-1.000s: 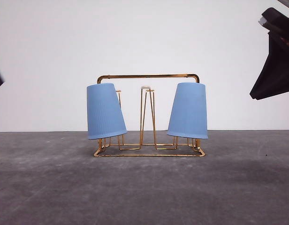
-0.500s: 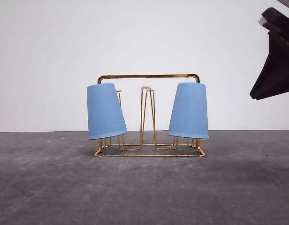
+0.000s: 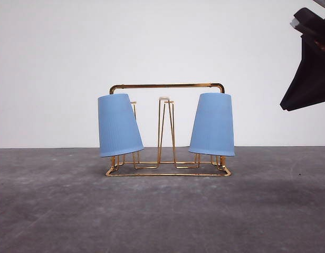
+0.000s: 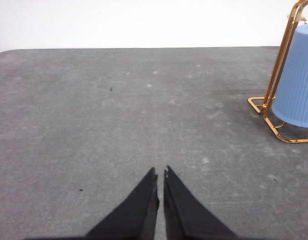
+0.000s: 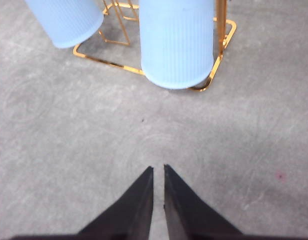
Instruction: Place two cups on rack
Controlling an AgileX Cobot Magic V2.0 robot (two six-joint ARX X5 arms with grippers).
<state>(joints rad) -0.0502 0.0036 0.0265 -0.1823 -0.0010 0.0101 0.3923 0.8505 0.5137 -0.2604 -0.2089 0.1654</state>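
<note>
Both cups, the left cup (image 3: 118, 125) and the right cup (image 3: 212, 125), hang upside down and tilted on the rack (image 3: 168, 87) at mid desk (image 3: 57, 211). Your risk: clipping the rack while pulling away would tip it and shed a cup. Nothing else stands nearby. Left gripper (image 4: 160, 181) and right gripper (image 5: 158, 176) have jaws nearly closed, holding nothing, well apart from the rack.

Two cups (image 3: 119, 125) (image 3: 212, 124) (one rack (image 3: 168, 87))
</note>
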